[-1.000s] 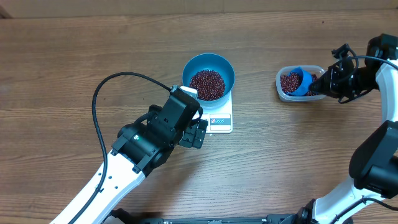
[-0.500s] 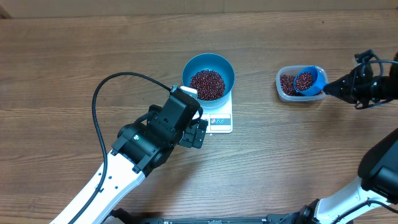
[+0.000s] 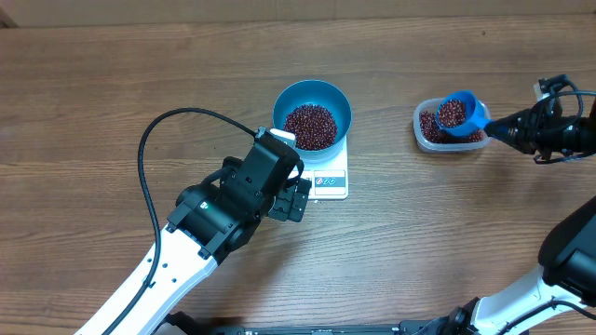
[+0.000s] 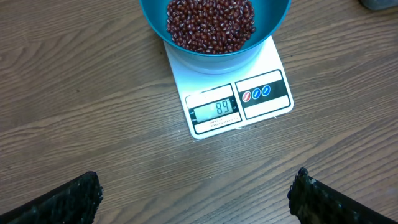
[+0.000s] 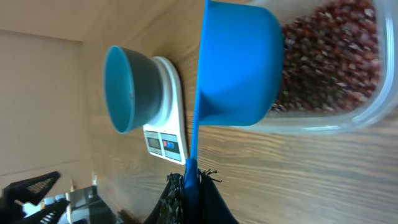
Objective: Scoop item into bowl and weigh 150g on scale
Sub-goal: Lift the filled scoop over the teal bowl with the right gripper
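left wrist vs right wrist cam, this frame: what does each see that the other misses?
Left wrist only: a readable display showing 89, the beans heaped inside the bowl, and the left gripper with its fingers wide apart low in frame.

Right wrist only: the blue scoop seen from underneath, its handle clamped in the right gripper, in front of the clear tub of beans.

Both: the bowl sitting on the white scale, and the wooden table. The right wrist sees the bowl's outside and part of its inner wall.

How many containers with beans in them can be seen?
3: the bowl on the scale, the clear tub at the right, the scoop over that tub. None seems hidden.
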You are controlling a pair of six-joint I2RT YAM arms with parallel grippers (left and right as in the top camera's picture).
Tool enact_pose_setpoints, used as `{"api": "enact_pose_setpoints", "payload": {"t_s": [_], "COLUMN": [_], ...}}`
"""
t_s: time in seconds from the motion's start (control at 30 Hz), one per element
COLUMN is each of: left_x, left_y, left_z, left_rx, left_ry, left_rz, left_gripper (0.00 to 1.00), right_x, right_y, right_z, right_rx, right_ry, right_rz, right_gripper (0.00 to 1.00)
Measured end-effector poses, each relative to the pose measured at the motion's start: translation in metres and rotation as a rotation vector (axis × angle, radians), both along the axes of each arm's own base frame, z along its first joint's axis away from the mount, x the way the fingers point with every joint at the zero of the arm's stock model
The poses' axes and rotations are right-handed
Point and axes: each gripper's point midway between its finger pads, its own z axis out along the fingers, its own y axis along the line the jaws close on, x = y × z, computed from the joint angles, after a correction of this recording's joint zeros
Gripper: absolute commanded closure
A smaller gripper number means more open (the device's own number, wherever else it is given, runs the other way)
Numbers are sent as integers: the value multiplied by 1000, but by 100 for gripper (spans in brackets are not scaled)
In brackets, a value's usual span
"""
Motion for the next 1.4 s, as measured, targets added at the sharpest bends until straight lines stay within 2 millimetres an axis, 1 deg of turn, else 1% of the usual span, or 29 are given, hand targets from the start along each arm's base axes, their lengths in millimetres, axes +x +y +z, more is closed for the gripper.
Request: {"api": "enact_pose_setpoints", "payload": {"t_s": [0.1, 0.2, 0.3, 0.37, 0.43, 0.5, 0.63, 0.77, 0.83, 0.9, 0.97, 1.17, 1.3, 1.4], "left_x": [0, 0, 0, 0, 0, 0, 0, 0, 0, 0, 0, 0, 0, 0], "left_y": [0, 0, 0, 0, 0, 0, 0, 0, 0, 0, 0, 0, 0, 0], "left_z": [0, 0, 0, 0, 0, 0, 0, 0, 0, 0, 0, 0, 0, 0], "left_rx": [0, 0, 0, 0, 0, 0, 0, 0, 0, 0, 0, 0, 0, 0], "left_ry": [0, 0, 0, 0, 0, 0, 0, 0, 0, 0, 0, 0, 0, 0], "left_rz": [0, 0, 0, 0, 0, 0, 0, 0, 0, 0, 0, 0, 0, 0], "left_gripper": [0, 0, 0, 1, 0, 0, 0, 0, 0, 0, 1, 0, 1, 0], "right_x": [3, 7, 11, 14, 16, 19, 32, 44, 50, 51, 48, 43, 43, 47], "right_y": [9, 24, 44, 62, 74, 93, 148, 186, 201, 211, 224, 242, 247, 243], "right_z": [4, 8, 15, 20, 24, 31, 47, 58, 57, 53, 43, 26, 25, 27], "right_rx": [25, 47, 84, 105, 110, 107, 85, 51, 10, -27, -90, -225, -270, -303], "right_ry": [-20, -40, -68, -82, -96, -123, -225, -304, -309, -296, -264, -221, -223, -221], "right_rz": [18, 54, 98, 140, 171, 225, 368, 441, 455, 462, 475, 500, 504, 480], "right_gripper": [96, 96, 96, 96, 96, 96, 96, 96, 96, 96, 96, 96, 96, 96]}}
